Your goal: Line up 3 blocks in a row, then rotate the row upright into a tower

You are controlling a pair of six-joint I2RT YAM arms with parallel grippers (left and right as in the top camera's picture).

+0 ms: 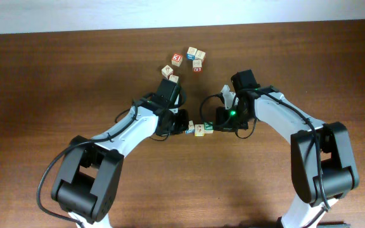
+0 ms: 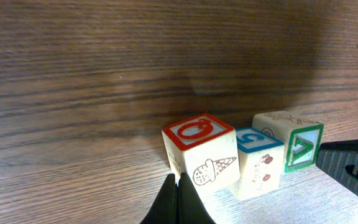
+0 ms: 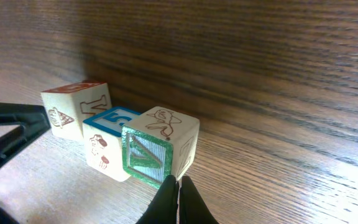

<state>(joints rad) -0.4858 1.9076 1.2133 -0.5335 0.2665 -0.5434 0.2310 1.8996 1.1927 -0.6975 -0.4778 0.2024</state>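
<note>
Wooden bench, nearest the arms: left gripper and right gripper are each pinched fully shut, holding nothing, their tips just beside opposite ends of a touching row of three blocks. Farther back, spare cubes lie clustered well apart

A red O or Q is read on the red-framed block, a 5 on the blue-framed block, and an A on the green-framed block.
</note>
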